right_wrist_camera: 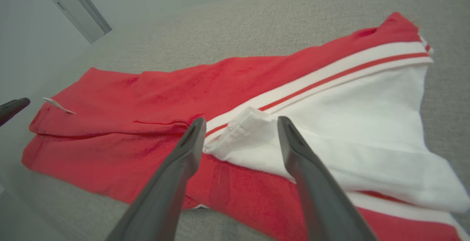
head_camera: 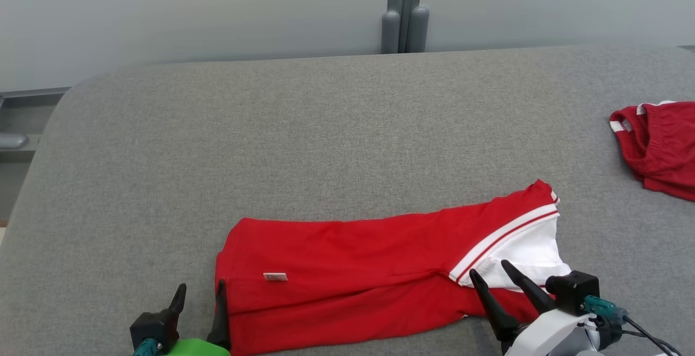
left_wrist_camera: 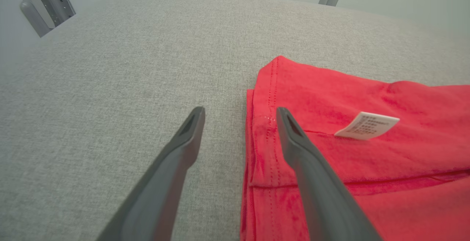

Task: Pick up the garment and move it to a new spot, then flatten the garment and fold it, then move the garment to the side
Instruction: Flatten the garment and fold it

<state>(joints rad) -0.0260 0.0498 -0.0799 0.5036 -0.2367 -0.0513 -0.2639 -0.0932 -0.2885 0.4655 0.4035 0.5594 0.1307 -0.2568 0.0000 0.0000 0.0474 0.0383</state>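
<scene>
The garment (head_camera: 369, 269) is red with a white panel and a red-and-white stripe, folded lengthwise into a long band on the grey table (head_camera: 271, 144), near its front edge. A small white label (left_wrist_camera: 366, 125) lies on its left part. My left gripper (head_camera: 202, 290) stands open at the garment's left end, one finger over the hem (left_wrist_camera: 262, 123), the other over bare table. Over the white panel (right_wrist_camera: 352, 123) at the right end my right gripper (head_camera: 491, 269) hangs open, nothing between its fingers. The garment (right_wrist_camera: 165, 101) stretches left in the right wrist view.
A second red garment (head_camera: 659, 147) with white trim lies bunched at the table's right edge. Grey posts (head_camera: 404, 14) stand against the pale wall behind the table. The table's rounded left edge (head_camera: 32, 171) drops away at the left.
</scene>
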